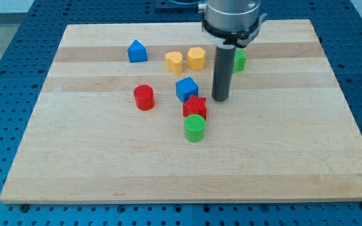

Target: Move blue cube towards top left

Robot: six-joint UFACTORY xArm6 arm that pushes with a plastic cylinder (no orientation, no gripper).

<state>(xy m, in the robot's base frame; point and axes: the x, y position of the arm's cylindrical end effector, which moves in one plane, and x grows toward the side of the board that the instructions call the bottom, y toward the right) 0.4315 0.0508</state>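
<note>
The blue cube (pixel 186 88) sits near the middle of the wooden board (pixel 93 157). A red star block (pixel 195 107) touches its lower right side, and a green cylinder (pixel 195 128) sits just below the star. My tip (pixel 220 99) rests on the board a short way to the right of the blue cube, level with its lower edge and apart from it. The rod rises toward the view's top and partly hides a green block (pixel 238 60).
A red cylinder (pixel 144 97) stands left of the blue cube. A yellow heart-shaped block (pixel 174 62) and a yellow hexagonal block (pixel 196 58) sit above it. A blue house-shaped block (pixel 137 51) is at the upper left.
</note>
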